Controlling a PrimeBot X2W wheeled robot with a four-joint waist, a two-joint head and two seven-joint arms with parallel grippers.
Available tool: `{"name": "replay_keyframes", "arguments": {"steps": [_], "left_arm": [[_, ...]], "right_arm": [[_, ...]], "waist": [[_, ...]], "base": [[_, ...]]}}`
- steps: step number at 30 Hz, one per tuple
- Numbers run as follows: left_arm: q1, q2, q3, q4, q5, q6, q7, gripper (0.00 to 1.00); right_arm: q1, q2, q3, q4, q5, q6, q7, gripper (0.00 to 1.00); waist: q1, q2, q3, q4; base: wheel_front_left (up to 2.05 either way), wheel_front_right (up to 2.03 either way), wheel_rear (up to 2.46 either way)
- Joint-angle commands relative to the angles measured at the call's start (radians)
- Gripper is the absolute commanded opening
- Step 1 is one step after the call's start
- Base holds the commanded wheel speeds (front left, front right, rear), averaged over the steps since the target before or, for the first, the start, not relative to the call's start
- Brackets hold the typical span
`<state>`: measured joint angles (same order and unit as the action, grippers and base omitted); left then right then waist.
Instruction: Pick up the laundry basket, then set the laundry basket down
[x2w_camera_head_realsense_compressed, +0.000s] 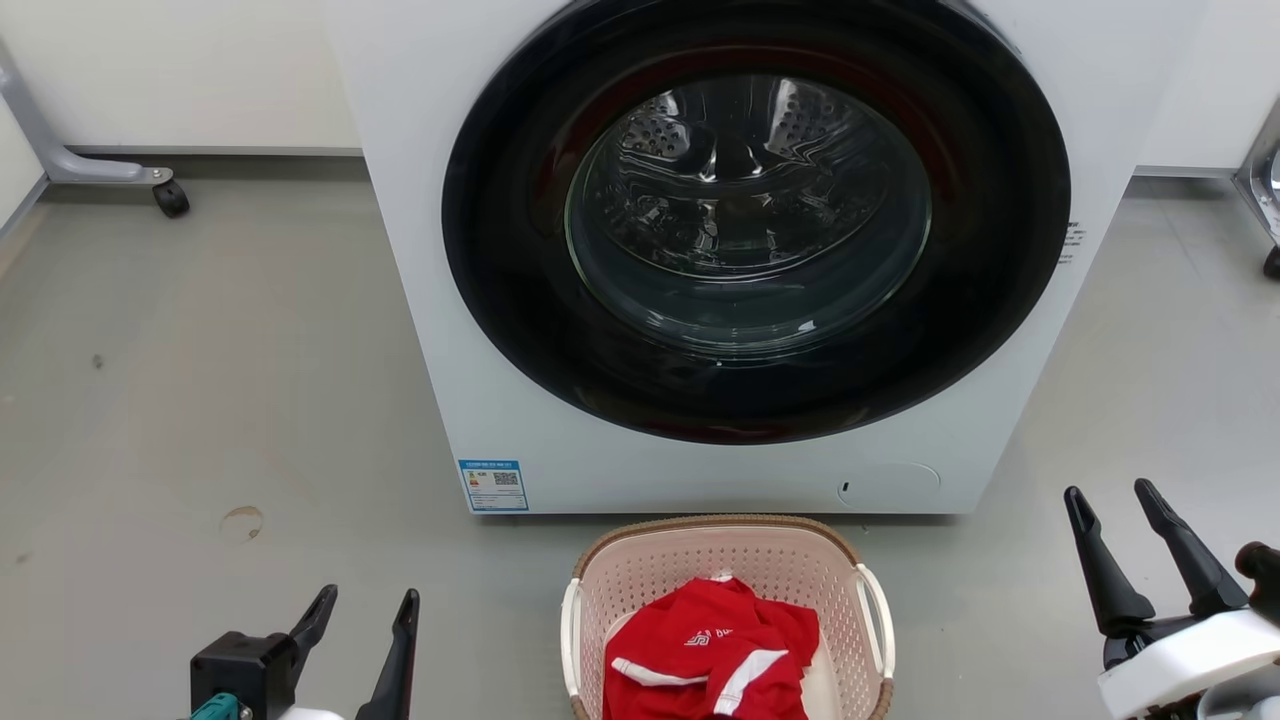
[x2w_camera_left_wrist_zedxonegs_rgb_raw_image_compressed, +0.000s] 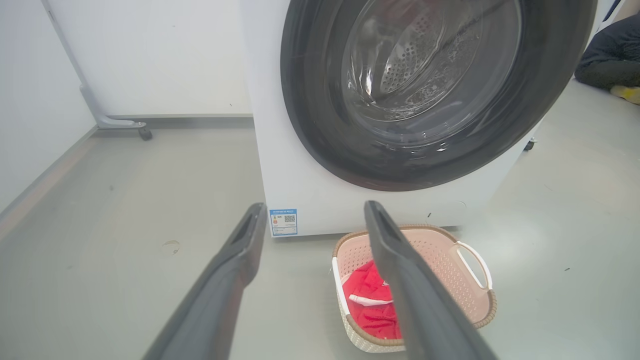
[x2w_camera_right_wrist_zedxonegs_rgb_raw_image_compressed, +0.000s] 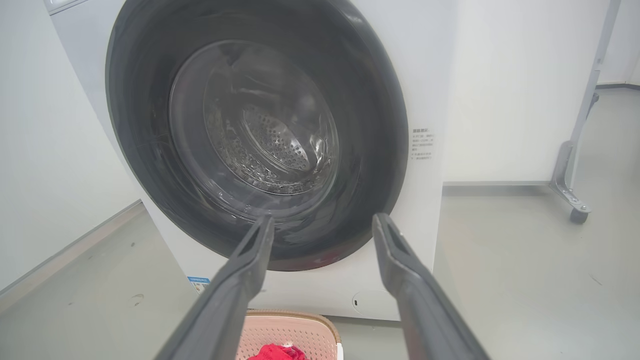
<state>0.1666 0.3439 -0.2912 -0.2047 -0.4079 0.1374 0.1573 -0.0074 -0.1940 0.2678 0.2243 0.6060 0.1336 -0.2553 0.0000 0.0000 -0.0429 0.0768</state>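
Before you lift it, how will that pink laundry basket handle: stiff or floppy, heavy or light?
Probably stiff: the laundry basket is perforated moulded plastic. Likely light, with a red garment inside. It might tilt if lifted by one white handle.

Laundry basket (x2w_camera_head_realsense_compressed: 728, 560) before washing machine (x2w_camera_head_realsense_compressed: 480, 300); garment (x2w_camera_head_realsense_compressed: 715, 655) in basket.

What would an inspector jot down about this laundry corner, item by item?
Surface: grey floor with a ring-shaped stain.
Job's things: laundry basket on the floor in front of the washing machine, holding a red garment.
Clutter: nothing seen.
Grippers: jaws open on the left gripper and the right gripper; both are apart from the basket and hold nothing.
Cables: nothing seen.
Surroundings: white wall; wheeled frame leg at the far left.
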Motion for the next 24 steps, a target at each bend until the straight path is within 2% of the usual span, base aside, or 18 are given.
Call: {"name": "replay_keyframes", "arguments": {"steps": [1,10,24], "left_arm": [[-0.052,0.012,0.035,-0.036,-0.014,0.01,0.002,1.0],[-0.041,0.002,0.032,-0.069,-0.025,0.031,0.022,1.0],[-0.042,0.004,0.032,-0.058,-0.034,0.034,0.015,1.0]], "right_arm": [[-0.015,-0.037,0.014,-0.016,0.003,-0.003,-0.006,1.0],[-0.016,-0.062,0.019,-0.025,0.009,-0.003,-0.006,1.0],[-0.02,-0.067,0.021,-0.033,0.009,-0.003,-0.006,1.0]], "waist": [[0.0,0.0,-0.001,-0.002],[0.0,0.0,-0.004,-0.003],[0.0,0.0,0.001,0.003]], "base": [[0.0,0.0,0.0],[0.0,0.0,0.0],[0.0,0.0,0.0]]}}
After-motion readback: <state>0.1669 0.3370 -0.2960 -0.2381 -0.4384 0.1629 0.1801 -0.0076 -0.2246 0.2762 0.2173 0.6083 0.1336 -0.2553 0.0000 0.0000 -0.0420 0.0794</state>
